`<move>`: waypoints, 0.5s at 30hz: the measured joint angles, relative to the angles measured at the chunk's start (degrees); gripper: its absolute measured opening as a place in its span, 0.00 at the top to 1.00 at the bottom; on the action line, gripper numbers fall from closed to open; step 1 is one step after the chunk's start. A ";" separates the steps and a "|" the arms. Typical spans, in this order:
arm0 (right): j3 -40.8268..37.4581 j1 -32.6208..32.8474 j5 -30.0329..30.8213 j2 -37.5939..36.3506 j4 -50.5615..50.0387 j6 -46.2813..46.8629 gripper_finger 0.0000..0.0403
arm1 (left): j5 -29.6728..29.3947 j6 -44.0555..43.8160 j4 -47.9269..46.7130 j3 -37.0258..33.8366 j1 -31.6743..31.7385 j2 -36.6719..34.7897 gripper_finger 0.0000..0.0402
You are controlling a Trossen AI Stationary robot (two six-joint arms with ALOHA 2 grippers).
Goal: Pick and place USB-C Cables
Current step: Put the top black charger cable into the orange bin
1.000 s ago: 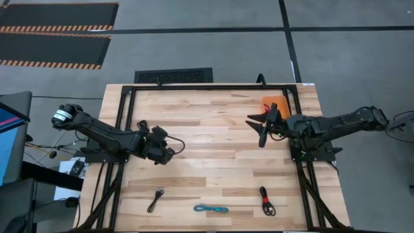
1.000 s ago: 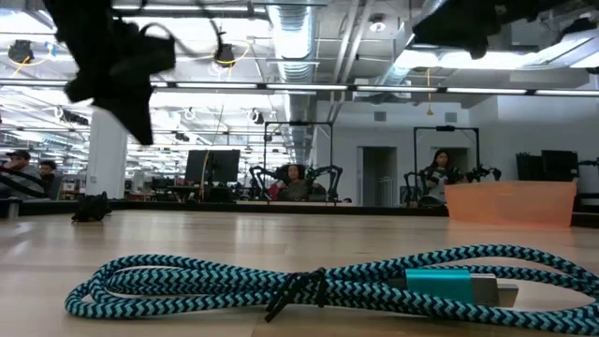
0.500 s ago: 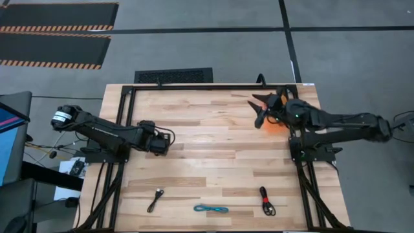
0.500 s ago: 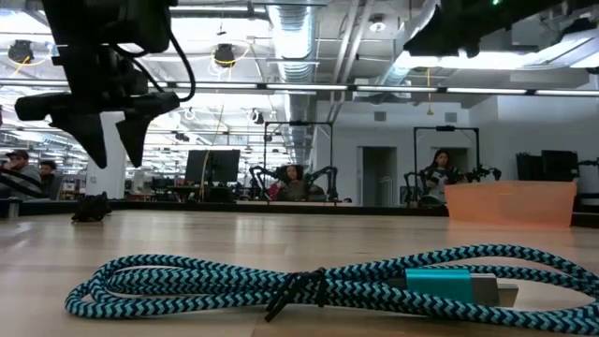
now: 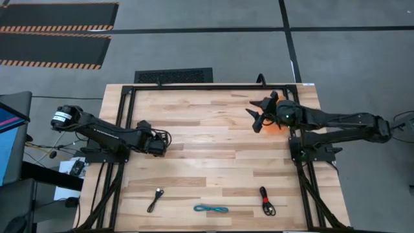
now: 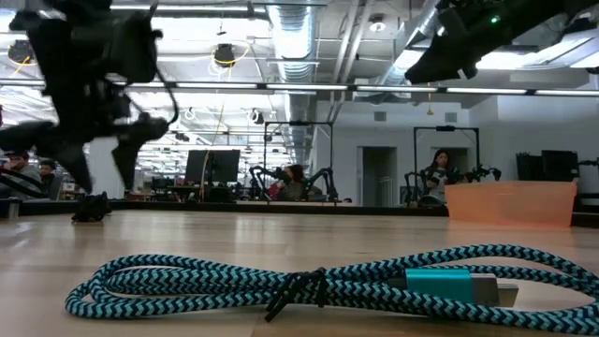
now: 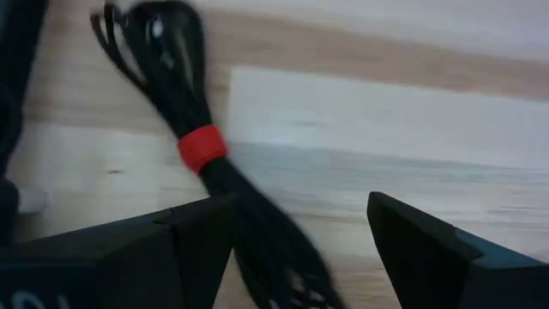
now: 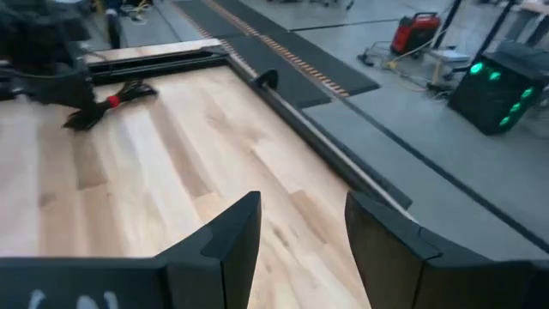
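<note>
Both jaws stand released; we judge the black cable (image 7: pixel 202 150) light and floppy, best pinched at its red band.

My two arms are dark, jointed and matte black, the left arm (image 5: pixel 107 134) capped with a silver-white ring at its shoulder end and trailing a thin black cable loop near the wrist. My right arm (image 5: pixel 336 121) shows a small green light. Each gripper's fingers (image 8: pixel 225 245) are broad, black, angular wedges.
</note>
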 joint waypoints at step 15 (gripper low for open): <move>0.00 10.62 2.57 -5.75 -10.90 8.46 0.58 | 2.41 11.18 5.77 -7.02 5.26 0.02 0.38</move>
